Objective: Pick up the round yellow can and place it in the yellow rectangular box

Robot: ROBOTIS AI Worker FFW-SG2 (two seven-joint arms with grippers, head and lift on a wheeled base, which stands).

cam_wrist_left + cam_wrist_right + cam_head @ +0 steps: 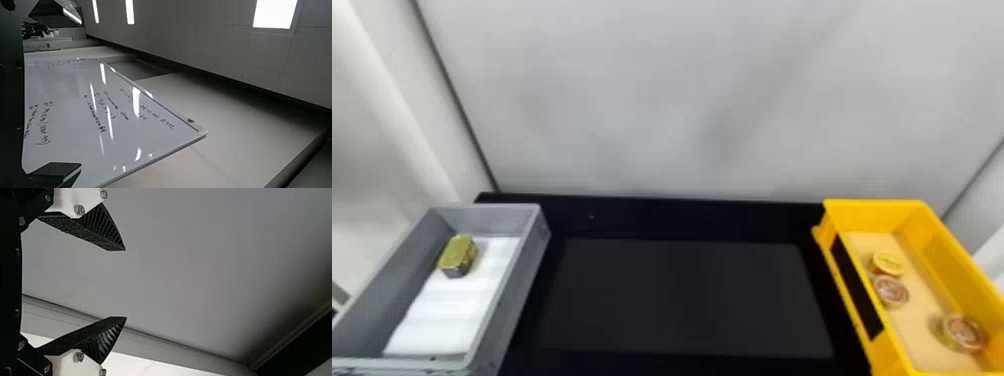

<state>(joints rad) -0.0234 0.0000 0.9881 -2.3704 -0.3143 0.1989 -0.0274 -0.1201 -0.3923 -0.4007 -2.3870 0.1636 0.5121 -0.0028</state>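
The round yellow can rests inside the yellow rectangular box at the right of the head view, close to the box's inner left wall. Just nearer than it is a round can with a reddish lid. In the left wrist view my left gripper is open, its fingers wide apart and a whiteboard in the background. My right gripper also stands open in the right wrist view, with nothing between its fingers and a pale panel behind.
Another round can lies in the yellow box nearer the front. At the left, a grey box holds a gold-topped rectangular tin on a white sheet. A black table spans between both boxes, with a pale wall behind.
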